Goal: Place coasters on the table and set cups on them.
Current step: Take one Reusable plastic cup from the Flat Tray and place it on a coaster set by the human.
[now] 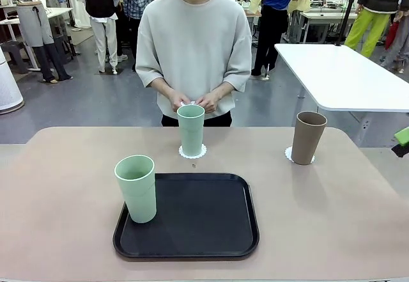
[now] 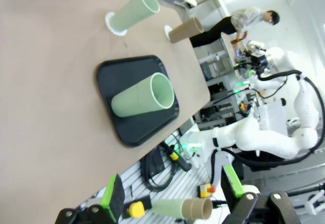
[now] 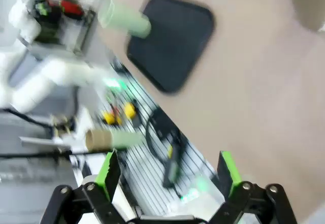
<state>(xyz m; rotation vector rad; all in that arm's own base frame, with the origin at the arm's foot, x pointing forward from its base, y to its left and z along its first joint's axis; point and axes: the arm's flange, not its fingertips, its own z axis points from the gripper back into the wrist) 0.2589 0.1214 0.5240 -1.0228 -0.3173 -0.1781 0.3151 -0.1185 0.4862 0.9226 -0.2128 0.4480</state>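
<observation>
**A:** How far along is it?

**B:** Two of three sets done, I'd judge. One pale green cup (image 1: pixel 191 130) stands upright on a lace-edged coaster (image 1: pixel 201 153) near the middle of the tabletop's (image 1: pixel 332 224) far edge. The brown cup (image 1: pixel 308 136) stands upright on a second coaster (image 1: pixel 288 156) toward the far right corner.

**A:** And the third cup?

**B:** The other green cup (image 1: pixel 136 189) is upright on the black tray (image 1: pixel 204 224), at the tray's left edge. The tray itself lies along the tabletop's near edge. I see no coaster under that cup.

**A:** Where is the third coaster?

**B:** I can't say. The person's hands (image 1: pixel 177 100) meet just behind the pale green cup's rim with something small and white between the fingers. It's too small to tell what it is.

**A:** What about the claws?

**B:** The left claw (image 2: pixel 172 196) is spread wide with nothing between its pads. It hangs out past the tabletop's edge on the robot's side. The right claw (image 3: pixel 168 176) is also spread and empty, off beyond the tabletop's right edge. Its own picture is blurred, but the two pads clearly stand well apart.

**A:** So what's left to do?

**B:** As I read it, one coaster has yet to be laid on bare tabletop. The cup on the tray then has to be lifted over and set down on it. Neither claw is near that cup.
</observation>
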